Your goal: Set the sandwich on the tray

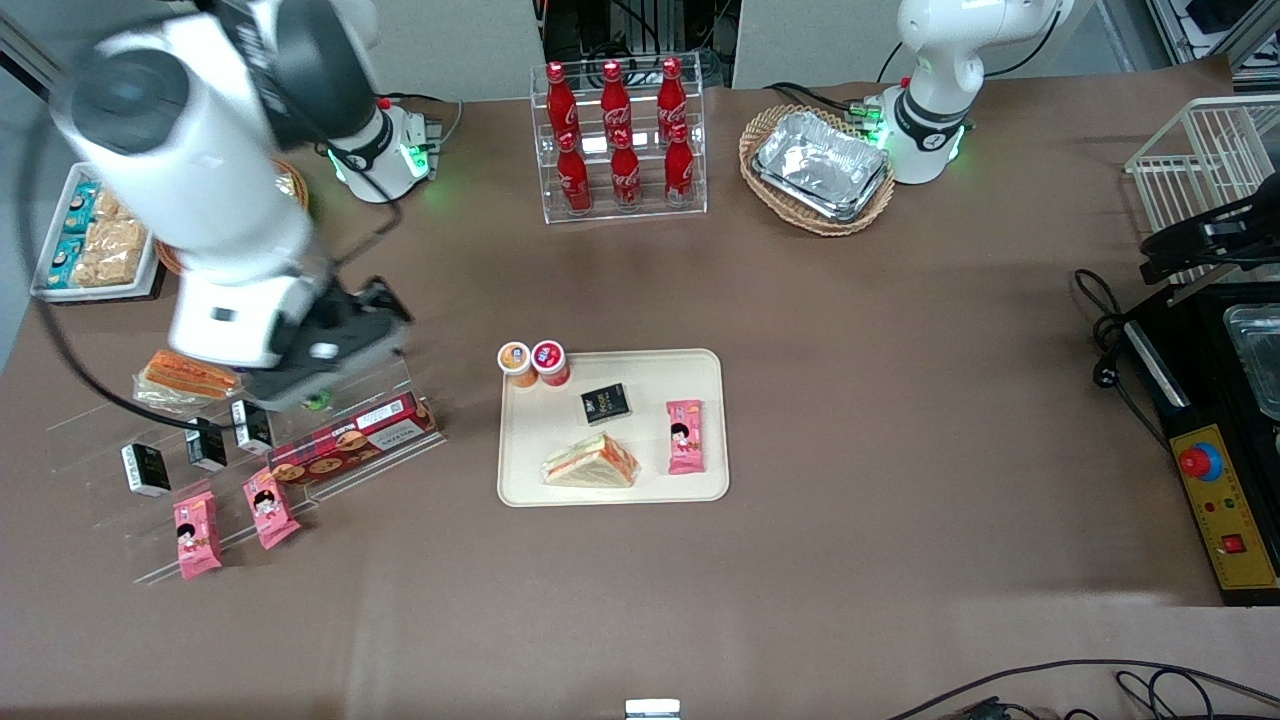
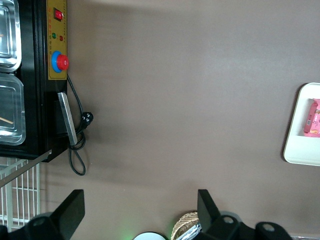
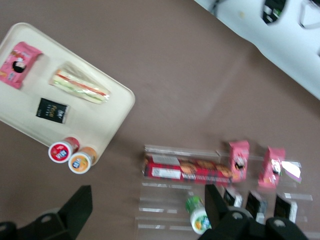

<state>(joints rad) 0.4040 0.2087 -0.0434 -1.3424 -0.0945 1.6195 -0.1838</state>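
The sandwich (image 1: 590,462), a pale wedge in clear wrap with red and green filling stripes, lies flat on the cream-beige tray (image 1: 700,372), in its part nearest the front camera. It also shows on the tray (image 3: 20,45) in the right wrist view (image 3: 80,84). My right gripper (image 1: 342,345) is open and empty, raised above the clear acrylic shelf (image 1: 240,450) toward the working arm's end of the table, well apart from the tray. Its fingers (image 3: 75,210) stand wide apart over the shelf (image 3: 170,200). A strip of the tray's rim (image 2: 300,150) shows in the left wrist view.
On the tray lie a black packet (image 1: 605,403) and a pink snack (image 1: 685,436); two small cups (image 1: 533,361) stand at its corner. The shelf holds an orange sandwich (image 1: 185,378), a red biscuit box (image 1: 350,440), black packets, pink snacks and a green cup (image 3: 198,220). A cola rack (image 1: 620,140), a foil-tray basket (image 1: 818,168) and a black machine (image 1: 1215,450) also stand on the table.
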